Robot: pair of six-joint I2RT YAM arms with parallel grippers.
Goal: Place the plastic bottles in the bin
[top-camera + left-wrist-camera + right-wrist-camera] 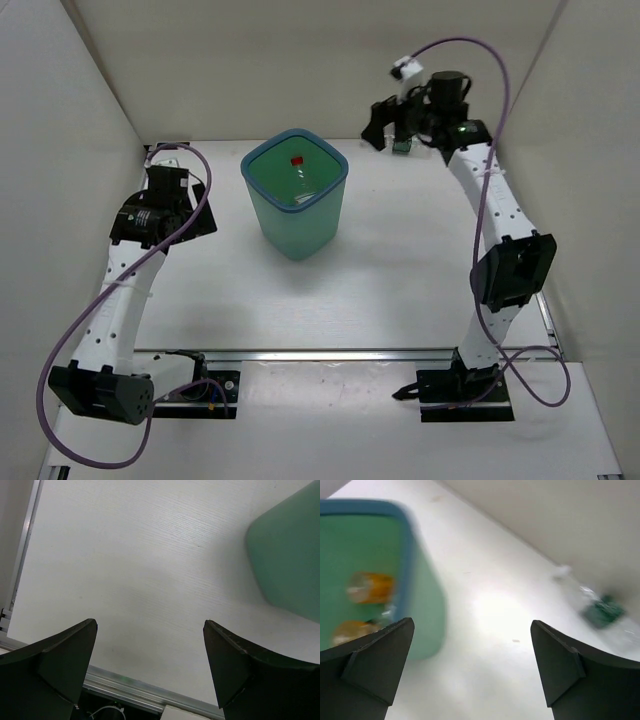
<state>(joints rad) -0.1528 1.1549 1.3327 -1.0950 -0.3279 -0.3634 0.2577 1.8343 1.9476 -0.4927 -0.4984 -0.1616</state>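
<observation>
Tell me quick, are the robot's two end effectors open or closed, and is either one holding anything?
Left end effector: open, holding nothing.
Right end effector: open, holding nothing; a green-labelled bottle lies ahead of it.

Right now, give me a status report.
Left hand open, right hand open. Orange plastic bottles in tall teal-green bin. Green-labelled clear bottle outside, on table. Nothing blocking.

bottles in bin; 1 btl far right on table
</observation>
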